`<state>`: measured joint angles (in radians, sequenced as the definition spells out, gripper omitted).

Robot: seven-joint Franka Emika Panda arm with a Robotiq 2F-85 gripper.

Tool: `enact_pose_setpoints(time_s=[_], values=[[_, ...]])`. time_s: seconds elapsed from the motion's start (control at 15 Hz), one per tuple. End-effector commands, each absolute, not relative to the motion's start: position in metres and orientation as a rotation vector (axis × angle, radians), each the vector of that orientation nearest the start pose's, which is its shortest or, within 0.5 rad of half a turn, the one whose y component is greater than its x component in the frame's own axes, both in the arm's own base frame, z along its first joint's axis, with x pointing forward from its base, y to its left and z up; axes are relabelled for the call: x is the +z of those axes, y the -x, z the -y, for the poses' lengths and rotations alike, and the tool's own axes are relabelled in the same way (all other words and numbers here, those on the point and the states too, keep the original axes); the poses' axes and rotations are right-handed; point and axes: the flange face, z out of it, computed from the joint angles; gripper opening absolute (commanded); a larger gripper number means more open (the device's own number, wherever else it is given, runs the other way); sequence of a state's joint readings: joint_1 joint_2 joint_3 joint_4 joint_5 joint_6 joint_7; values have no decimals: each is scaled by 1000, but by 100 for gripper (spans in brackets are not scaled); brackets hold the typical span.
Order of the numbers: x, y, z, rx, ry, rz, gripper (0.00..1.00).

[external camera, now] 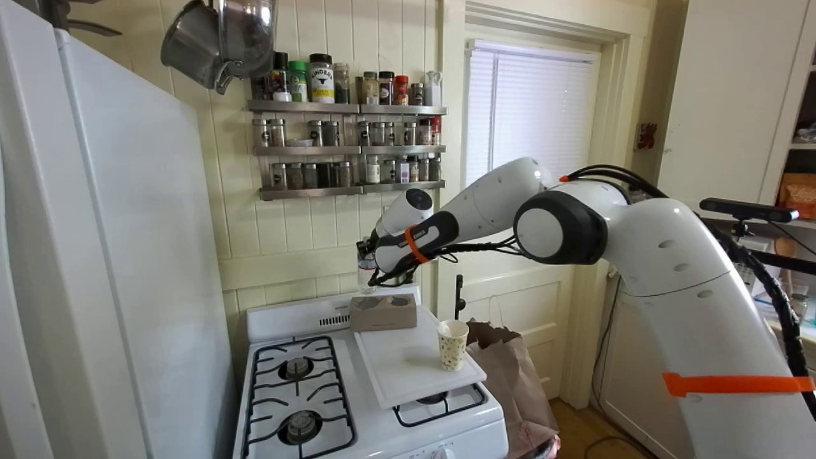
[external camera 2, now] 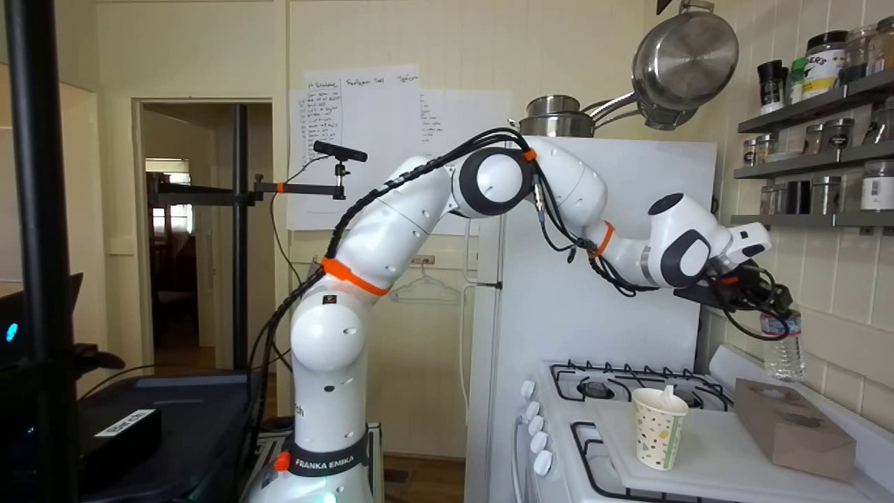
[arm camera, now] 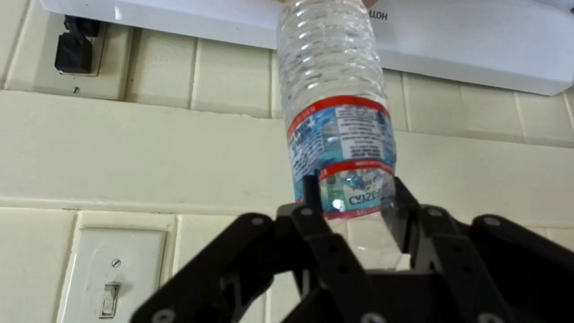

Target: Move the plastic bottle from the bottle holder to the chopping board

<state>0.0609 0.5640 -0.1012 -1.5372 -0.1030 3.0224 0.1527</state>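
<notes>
The plastic bottle is clear and ribbed with a blue and red label. It shows in the wrist view and in both exterior views. My gripper has its fingers on both sides of the upper label and is shut on it; the gripper also shows in an exterior view. The bottle hangs nearly upright, its base seemingly just above the bottle holder, a low grey-brown box with openings in its top. The holder stands at the back of the white chopping board.
A patterned paper cup with something white in it stands on the board's front part. Black burner grates lie beside the board. The panelled wall is close behind the bottle, with spice racks above. A paper bag stands beside the stove.
</notes>
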Motion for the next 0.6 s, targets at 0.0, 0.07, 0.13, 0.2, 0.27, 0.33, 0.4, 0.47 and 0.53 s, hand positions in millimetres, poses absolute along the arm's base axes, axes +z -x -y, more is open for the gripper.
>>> enact_pose_setpoints(time_s=[0.0,0.07,0.13,0.2,0.27,0.33,0.4,0.47,0.53], values=[[457,-727,6,-1377,2871,-12,14],[459,-723,8,-1380,2873,-4,14],[461,-717,9,-1373,2877,8,14],[462,-711,10,-1358,2882,20,14],[465,-702,15,-1343,2888,28,14],[467,-693,19,-1323,2895,39,14],[465,-686,21,-1293,2897,42,14],[463,-680,22,-1264,2898,33,14],[462,-673,25,-1231,2902,28,14]])
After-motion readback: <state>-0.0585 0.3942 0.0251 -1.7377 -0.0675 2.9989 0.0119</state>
